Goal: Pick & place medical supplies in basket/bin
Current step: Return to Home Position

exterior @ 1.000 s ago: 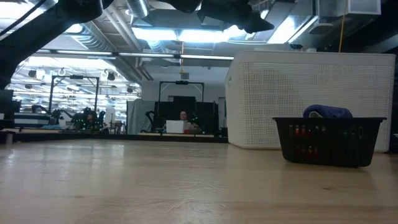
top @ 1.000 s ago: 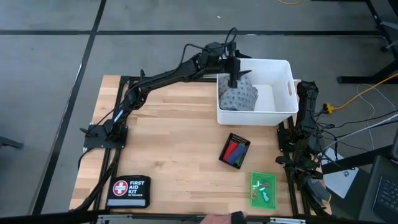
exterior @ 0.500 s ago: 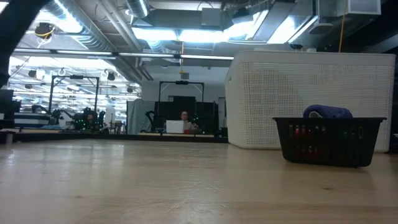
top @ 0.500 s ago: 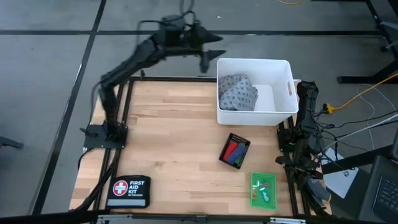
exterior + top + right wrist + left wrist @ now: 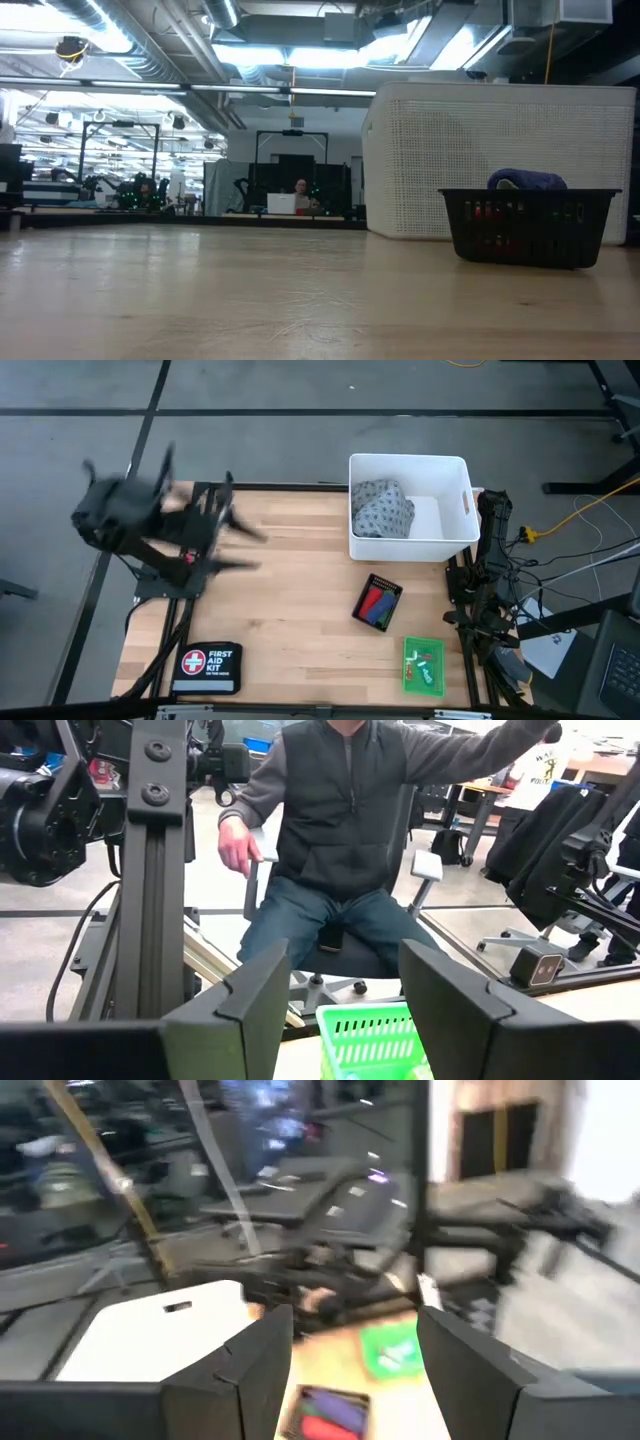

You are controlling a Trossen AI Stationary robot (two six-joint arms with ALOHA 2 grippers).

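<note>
The big blue-grey dotted cloth (image 5: 383,510) lies bunched in the left half of the white tub (image 5: 455,470). Red, blue and green rolls (image 5: 377,604) sit in the black mesh tray (image 5: 392,588); in the low view a blue roll (image 5: 526,180) stands above that tray's rim (image 5: 528,225). Pale packets (image 5: 424,665) lie in the green tray (image 5: 408,678). My left gripper (image 5: 355,1370) is open and empty, blurred over the table's left part (image 5: 240,548), well away from the tub. My right gripper (image 5: 340,1010) is open and empty at the right edge.
The black FIRST AID KIT pouch (image 5: 207,668) lies at the near left corner. Bare wood spans the table's middle (image 5: 290,590). My right arm (image 5: 490,560) is folded along the right edge. A seated person (image 5: 340,830) is beyond the table's near edge.
My left arm has swung fast away from above the cloth in the white tub, first up and toward the far edge, then back toward the table's left edge, where it now folds in a blur. The cloth has stayed in the tub.
</note>
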